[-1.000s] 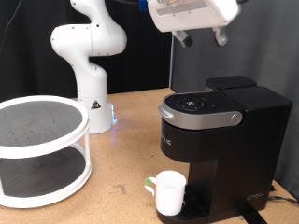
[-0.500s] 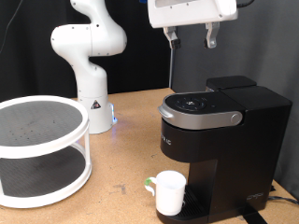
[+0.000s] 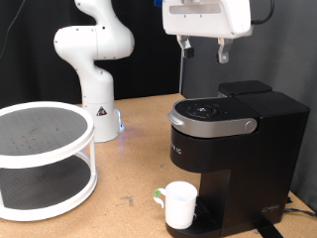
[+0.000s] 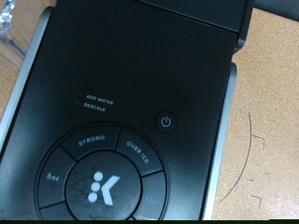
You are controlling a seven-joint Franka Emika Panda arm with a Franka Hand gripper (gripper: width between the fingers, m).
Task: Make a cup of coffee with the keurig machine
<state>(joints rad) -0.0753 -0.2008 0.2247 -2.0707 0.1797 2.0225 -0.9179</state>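
Observation:
The keurig machine (image 3: pixel 233 149) stands on the wooden table at the exterior view's right, lid closed, its button panel (image 3: pixel 210 110) on top. The cup (image 3: pixel 179 204) stands upright on the drip tray under the spout, handle towards the exterior view's left. My gripper (image 3: pixel 204 50) hangs high above the machine's top, fingers (image 3: pixel 223 52) spread apart with nothing between them. The wrist view looks straight down on the machine's black top (image 4: pixel 140 84) with the power button (image 4: pixel 165 122) and the ring of brew buttons (image 4: pixel 98 177); no fingers show there.
A white two-tier round rack (image 3: pixel 40 159) stands at the exterior view's left. The arm's white base (image 3: pixel 97 114) stands at the back of the table behind it. A black cable (image 3: pixel 297 208) lies at the machine's right.
My gripper has swung from tilted to level and shifted a little to the exterior view's left above the machine. The cup and the machine have not moved.

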